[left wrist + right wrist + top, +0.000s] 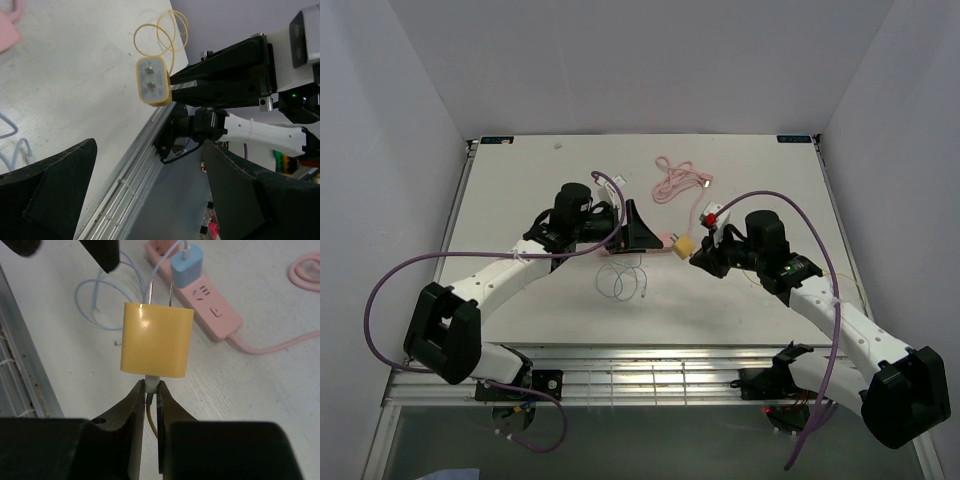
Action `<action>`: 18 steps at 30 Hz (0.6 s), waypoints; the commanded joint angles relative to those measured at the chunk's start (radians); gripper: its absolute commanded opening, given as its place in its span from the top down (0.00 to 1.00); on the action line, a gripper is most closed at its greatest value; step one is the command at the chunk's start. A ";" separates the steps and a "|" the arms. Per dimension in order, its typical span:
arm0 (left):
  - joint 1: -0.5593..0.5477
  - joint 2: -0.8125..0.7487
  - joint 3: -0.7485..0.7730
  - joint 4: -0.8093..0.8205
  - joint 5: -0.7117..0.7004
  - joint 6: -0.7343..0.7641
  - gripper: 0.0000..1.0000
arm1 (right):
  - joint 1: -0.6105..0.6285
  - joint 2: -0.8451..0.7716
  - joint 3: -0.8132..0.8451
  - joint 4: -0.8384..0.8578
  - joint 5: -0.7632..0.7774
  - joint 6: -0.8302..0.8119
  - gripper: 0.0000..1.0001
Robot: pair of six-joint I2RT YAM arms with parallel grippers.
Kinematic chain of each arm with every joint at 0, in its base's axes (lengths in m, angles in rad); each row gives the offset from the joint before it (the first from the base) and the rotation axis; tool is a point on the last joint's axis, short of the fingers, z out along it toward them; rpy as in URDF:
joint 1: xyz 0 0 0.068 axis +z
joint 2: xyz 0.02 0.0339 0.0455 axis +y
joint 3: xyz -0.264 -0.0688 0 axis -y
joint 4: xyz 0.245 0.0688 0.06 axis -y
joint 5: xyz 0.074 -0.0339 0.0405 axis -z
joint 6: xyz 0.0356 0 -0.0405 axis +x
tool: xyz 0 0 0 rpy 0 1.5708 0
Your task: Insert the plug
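Right wrist view: pinching the right gripper [150, 390] tight on the yellow rounded-square plastic plug [156, 340] by the white stub at its base. Holding it with both metal prongs pointing toward the pink plastic power strip [207, 302], short of it and not inserted. Spreading the left gripper [640, 228] wide over that strip, grasping nothing.

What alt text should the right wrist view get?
The right tool, shut, holds a yellow plug by the white stub at its base, prongs pointing away toward a pink power strip. A blue charger is already plugged into the strip, and a light blue cable loops to the left.
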 commanded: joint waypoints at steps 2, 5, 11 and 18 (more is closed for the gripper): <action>-0.034 0.027 0.043 0.101 0.132 -0.028 0.02 | 0.055 -0.037 0.065 -0.005 -0.125 -0.091 0.92; -0.052 0.033 0.050 0.107 0.126 -0.031 0.02 | 0.075 -0.034 0.077 -0.021 -0.154 -0.113 0.92; -0.066 0.044 0.050 0.099 0.118 -0.028 0.02 | 0.119 -0.033 0.097 -0.036 -0.178 -0.137 0.92; -0.080 0.047 0.045 0.102 0.135 -0.024 0.14 | 0.131 -0.037 0.112 -0.039 -0.170 -0.142 0.92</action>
